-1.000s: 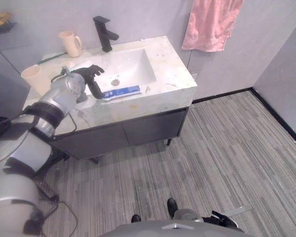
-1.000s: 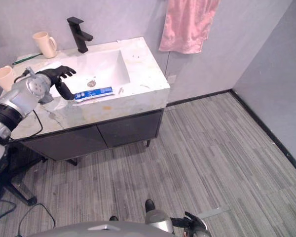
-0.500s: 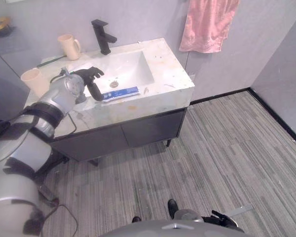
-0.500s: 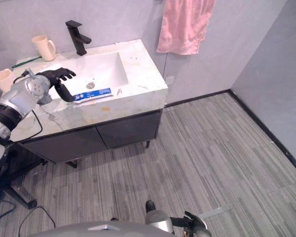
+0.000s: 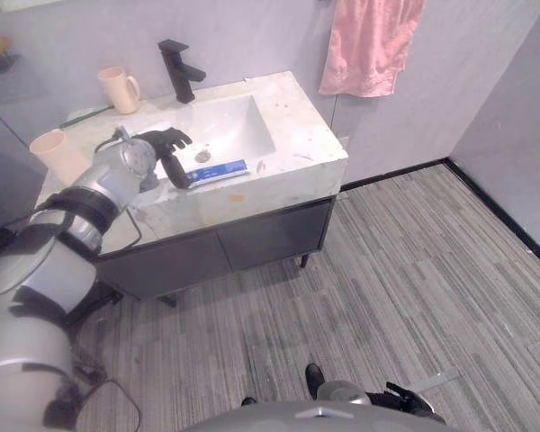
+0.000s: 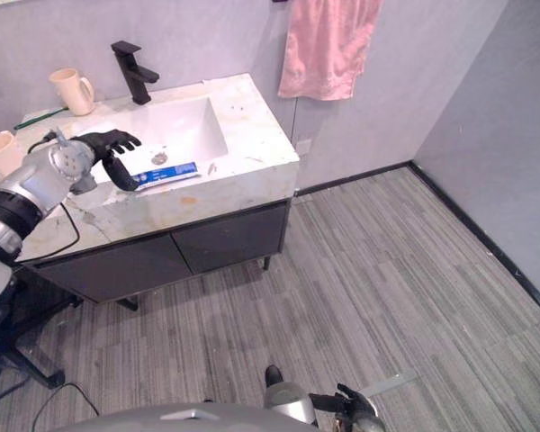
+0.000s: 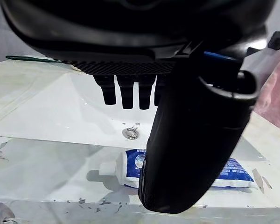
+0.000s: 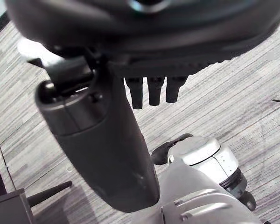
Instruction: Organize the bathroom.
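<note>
A grey-walled bathroom with a marble counter in the upper left. The left hand hovers with fingers spread just beside the toothpaste tube, lying flat on the basin's front edge, likely lining up a grasp. Two cups and a black faucet stand behind, clear of the reach. The right hand hangs relaxed over the floor.

Grey walls, grey striped plank floor, a marble-topped vanity on dark cabinet doors.
</note>
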`<state>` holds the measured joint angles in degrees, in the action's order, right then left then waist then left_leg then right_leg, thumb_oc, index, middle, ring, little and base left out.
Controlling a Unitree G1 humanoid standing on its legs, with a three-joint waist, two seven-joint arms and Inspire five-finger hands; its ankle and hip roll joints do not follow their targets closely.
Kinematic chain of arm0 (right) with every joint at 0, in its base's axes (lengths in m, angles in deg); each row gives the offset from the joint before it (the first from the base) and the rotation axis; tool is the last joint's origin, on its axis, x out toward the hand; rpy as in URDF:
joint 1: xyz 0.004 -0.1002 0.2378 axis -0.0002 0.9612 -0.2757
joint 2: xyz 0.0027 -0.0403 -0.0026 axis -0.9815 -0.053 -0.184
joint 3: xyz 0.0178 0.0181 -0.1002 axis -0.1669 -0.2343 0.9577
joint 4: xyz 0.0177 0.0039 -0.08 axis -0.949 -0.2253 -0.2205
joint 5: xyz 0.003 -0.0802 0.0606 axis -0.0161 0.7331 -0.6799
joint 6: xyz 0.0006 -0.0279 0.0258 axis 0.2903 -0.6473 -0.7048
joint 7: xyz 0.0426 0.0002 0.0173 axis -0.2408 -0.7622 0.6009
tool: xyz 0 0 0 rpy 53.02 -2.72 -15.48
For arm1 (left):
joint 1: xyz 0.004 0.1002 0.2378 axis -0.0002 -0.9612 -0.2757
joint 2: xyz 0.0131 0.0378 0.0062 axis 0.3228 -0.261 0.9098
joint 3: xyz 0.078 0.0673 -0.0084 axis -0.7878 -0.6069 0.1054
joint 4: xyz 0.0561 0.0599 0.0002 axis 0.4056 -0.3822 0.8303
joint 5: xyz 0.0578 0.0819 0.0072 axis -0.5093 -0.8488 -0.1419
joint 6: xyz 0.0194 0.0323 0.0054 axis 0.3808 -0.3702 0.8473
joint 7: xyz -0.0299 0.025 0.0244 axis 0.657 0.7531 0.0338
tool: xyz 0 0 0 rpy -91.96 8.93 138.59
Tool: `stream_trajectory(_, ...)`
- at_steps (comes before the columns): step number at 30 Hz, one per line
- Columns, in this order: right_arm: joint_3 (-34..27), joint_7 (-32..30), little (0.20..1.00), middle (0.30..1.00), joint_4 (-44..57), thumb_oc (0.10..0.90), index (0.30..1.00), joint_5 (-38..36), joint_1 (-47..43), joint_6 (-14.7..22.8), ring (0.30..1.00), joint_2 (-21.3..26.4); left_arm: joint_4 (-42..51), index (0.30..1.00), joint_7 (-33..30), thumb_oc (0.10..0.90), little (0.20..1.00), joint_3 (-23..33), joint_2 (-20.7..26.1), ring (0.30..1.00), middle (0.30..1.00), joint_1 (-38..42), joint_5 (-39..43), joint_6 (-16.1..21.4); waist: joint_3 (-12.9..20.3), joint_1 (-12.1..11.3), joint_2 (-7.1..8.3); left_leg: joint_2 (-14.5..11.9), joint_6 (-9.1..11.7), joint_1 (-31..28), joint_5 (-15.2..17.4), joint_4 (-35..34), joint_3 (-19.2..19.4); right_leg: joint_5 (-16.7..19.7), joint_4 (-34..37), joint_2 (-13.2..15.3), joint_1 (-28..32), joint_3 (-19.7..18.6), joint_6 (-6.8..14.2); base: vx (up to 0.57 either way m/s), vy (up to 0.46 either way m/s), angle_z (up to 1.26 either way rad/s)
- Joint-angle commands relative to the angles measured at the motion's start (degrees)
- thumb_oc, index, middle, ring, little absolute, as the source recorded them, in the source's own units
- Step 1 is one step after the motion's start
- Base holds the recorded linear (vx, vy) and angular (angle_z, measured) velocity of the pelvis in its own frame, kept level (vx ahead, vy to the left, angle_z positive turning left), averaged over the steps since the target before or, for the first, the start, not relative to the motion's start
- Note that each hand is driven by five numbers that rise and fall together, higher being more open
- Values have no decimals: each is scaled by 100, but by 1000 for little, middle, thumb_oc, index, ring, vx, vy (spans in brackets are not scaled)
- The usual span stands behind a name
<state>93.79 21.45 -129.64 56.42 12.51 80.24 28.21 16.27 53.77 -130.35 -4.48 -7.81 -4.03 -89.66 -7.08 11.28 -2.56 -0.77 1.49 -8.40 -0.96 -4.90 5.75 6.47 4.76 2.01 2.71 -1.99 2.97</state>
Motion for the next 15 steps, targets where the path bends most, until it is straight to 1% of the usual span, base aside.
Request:
stream_trajectory(1,73,-75,900,900,-152,800,900,-110,-20,151,900,153,-492,900,-280,800,900,35,166,900,900,1312,-146,44,130,5,-49,350,-520,323,214,510,216,-462,-664,-16,-103,76,144,0,0,0)
stream_trajectory(12,101,-93,900,900,-126,800,900,-144,-5,132,900,157,-604,900,-268,800,900,38,84,900,900,1274,-342,-33,108,52,-63,348,-516,336,224,552,239,-471,-688,-20,-121,74,131,0,0,0)
stream_trajectory(15,107,-108,900,900,-131,800,900,-158,-8,137,900,156,-592,900,-155,800,900,14,73,900,900,1303,-361,-128,105,53,-66,343,-518,357,226,579,249,-480,-709,-17,-137,82,127,0,0,0)
